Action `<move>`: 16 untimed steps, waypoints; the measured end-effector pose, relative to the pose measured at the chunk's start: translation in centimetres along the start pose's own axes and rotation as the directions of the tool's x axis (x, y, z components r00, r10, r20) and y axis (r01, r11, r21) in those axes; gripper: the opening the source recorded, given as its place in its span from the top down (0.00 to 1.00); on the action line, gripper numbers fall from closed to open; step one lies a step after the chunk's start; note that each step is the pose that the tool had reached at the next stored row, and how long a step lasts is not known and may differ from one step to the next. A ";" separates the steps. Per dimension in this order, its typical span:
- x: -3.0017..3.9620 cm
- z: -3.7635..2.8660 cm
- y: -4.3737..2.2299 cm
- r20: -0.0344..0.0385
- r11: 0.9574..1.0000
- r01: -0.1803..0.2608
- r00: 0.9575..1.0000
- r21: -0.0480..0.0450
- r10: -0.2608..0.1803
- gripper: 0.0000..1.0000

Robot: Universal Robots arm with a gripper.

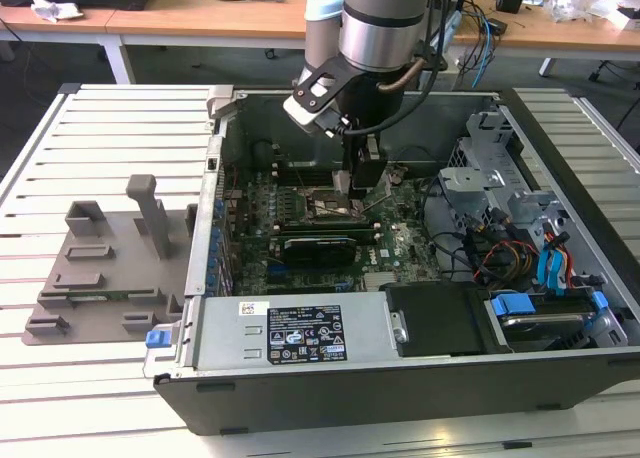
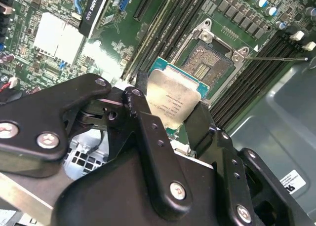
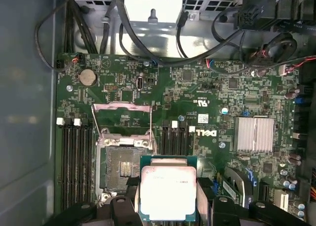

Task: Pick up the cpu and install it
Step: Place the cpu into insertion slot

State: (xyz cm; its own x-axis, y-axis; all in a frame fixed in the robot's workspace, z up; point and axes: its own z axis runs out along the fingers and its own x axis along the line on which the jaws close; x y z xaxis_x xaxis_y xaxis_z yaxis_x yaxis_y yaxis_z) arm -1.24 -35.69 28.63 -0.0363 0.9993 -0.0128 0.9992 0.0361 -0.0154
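Exterior view's left: grey tray (image 1: 100, 268) on desk (image 1: 110, 138), well apart from socket (image 3: 123, 164). Mid: claw (image 2: 170, 105) clamped on cpu (image 2: 173, 97) by its edges, chip flat, just beside socket, not seated. Socket frame flipped open.

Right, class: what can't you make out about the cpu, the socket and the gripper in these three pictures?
- Both wrist views: the cpu shows its top alone; its height over the socket cannot be judged.
- Second wrist view: the gripper's fingers cover the cpu's side edges.
- Exterior view: cpu and socket sit partly behind the gripper, too small to tell apart.
- Socket pins: too small to check.
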 end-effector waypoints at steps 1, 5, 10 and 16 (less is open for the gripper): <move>0.47 0.19 0.01 0.000 1.000 0.000 1.000 0.000 0.000 0.45; 1.44 0.39 0.05 0.000 1.000 0.000 1.000 0.000 0.000 0.45; 1.93 1.03 0.08 0.000 1.000 0.000 1.000 0.000 0.000 0.45; 2.82 1.91 0.12 0.000 1.000 0.000 1.000 0.000 0.000 0.45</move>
State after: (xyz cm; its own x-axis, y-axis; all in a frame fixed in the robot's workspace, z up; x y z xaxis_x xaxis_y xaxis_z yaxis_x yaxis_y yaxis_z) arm -1.25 -32.89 26.69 -0.0365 0.9993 -0.0128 0.9992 0.0363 -0.0154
